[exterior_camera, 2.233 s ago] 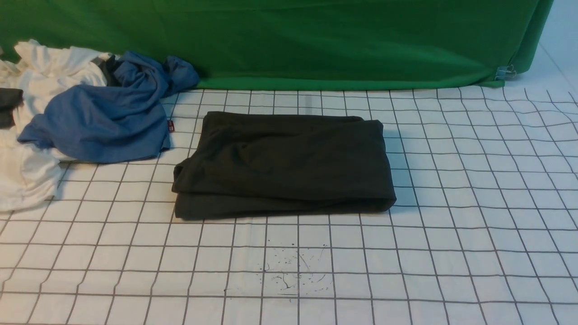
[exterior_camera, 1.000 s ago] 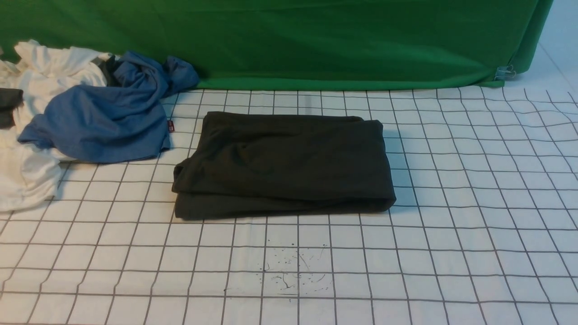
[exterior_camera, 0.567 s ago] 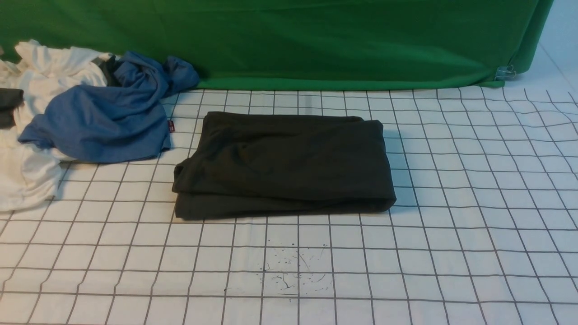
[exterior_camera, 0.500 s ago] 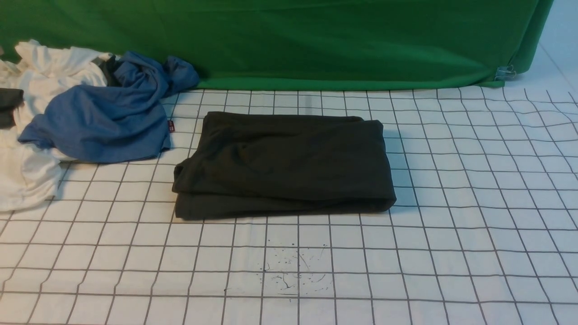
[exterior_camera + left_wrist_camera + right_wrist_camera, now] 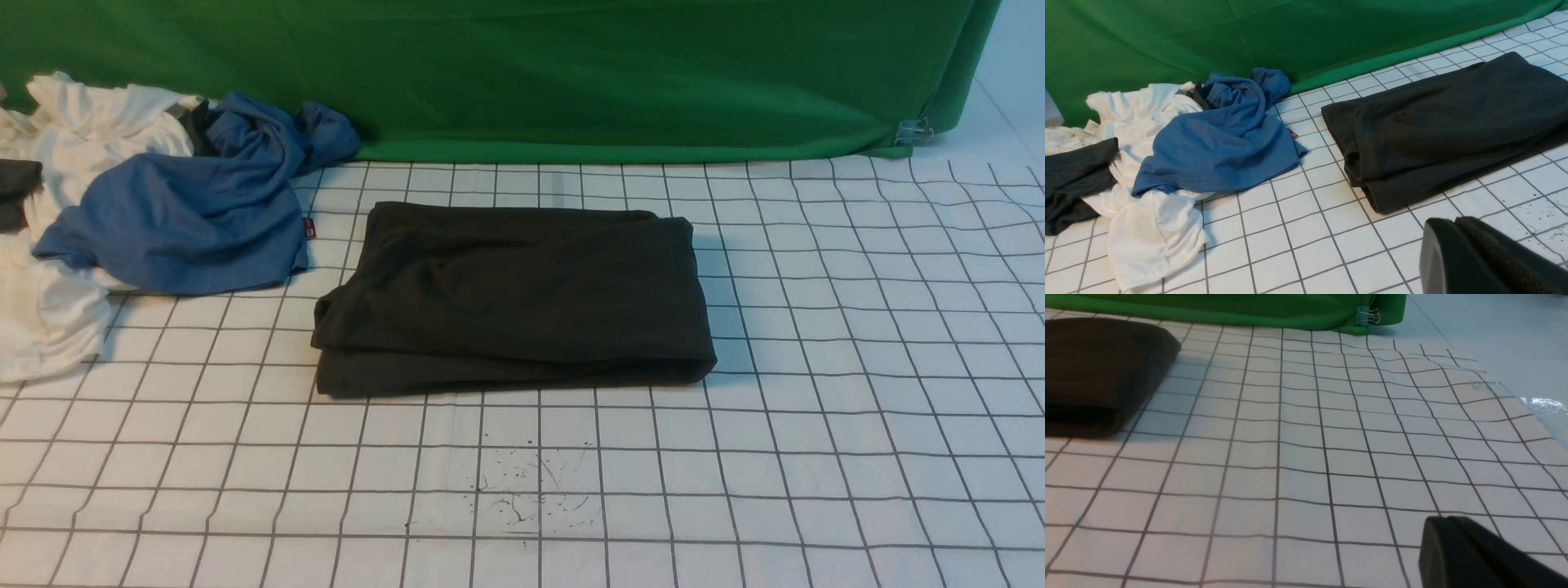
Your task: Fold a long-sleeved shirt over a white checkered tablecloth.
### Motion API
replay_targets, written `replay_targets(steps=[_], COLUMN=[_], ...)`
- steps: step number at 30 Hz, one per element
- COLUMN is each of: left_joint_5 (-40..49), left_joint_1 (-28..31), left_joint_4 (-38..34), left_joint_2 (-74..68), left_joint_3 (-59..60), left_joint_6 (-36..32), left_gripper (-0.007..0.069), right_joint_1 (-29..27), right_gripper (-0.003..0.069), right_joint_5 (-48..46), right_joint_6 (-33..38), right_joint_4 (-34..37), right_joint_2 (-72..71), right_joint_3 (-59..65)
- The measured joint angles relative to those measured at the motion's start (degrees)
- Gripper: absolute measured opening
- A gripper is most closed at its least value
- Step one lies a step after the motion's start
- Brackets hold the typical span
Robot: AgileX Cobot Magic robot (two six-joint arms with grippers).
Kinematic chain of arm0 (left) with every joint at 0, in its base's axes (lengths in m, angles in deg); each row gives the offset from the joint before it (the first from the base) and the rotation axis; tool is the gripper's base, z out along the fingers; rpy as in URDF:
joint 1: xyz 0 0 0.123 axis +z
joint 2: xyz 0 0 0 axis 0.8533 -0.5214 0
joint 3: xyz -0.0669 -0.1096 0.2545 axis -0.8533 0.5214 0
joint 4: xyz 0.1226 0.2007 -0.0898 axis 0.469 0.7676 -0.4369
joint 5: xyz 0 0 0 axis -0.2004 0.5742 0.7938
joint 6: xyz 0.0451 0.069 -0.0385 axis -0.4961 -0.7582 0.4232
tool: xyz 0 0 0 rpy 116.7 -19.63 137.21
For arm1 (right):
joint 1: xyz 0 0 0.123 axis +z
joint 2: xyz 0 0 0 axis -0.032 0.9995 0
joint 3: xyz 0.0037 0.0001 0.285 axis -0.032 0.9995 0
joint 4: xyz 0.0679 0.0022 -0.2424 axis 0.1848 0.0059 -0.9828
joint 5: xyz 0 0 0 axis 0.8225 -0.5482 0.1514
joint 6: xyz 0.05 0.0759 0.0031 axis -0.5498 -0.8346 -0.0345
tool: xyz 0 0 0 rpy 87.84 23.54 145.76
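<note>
Black shirt, mid-frame, likely soft, floppy | grasp: layered right edge | both claws: closed, empty

- Checkered tablecloth: bare stretch right of the folded dark long-sleeved shirt, open to a gripper; bare too along the near side.
- Left: heap of white garments and blue garment blocks passage; only a narrow bare strip between blue garment and shirt.
- Far side: hanging green cloth stands as a wall; thin bare band before it, behind shirt.
- Metal clip at green cloth's right end.
</note>
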Motion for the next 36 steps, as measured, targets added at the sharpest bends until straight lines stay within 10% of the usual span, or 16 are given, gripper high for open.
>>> replay_targets(steps=[22, 36], left_joint_5=[-0.68, -33.35], left_joint_1=[0.00, 11.06], left_joint_4=[-0.31, 1.05], left_joint_2=[0.00, 0.39], left_joint_3=[0.41, 23.15], left_joint_6=[0.23, 5.84], left_gripper=[-0.0036, -0.0036], right_joint_1=[0.00, 0.00], right_gripper=[0.0043, 0.0071], right_joint_5=[0.00, -0.04], right_joint_6=[-0.79, -0.79], right_joint_4=[0.05, 0.05], right_joint_2=[0.00, 0.00], right_joint_3=[0.00, 0.00])
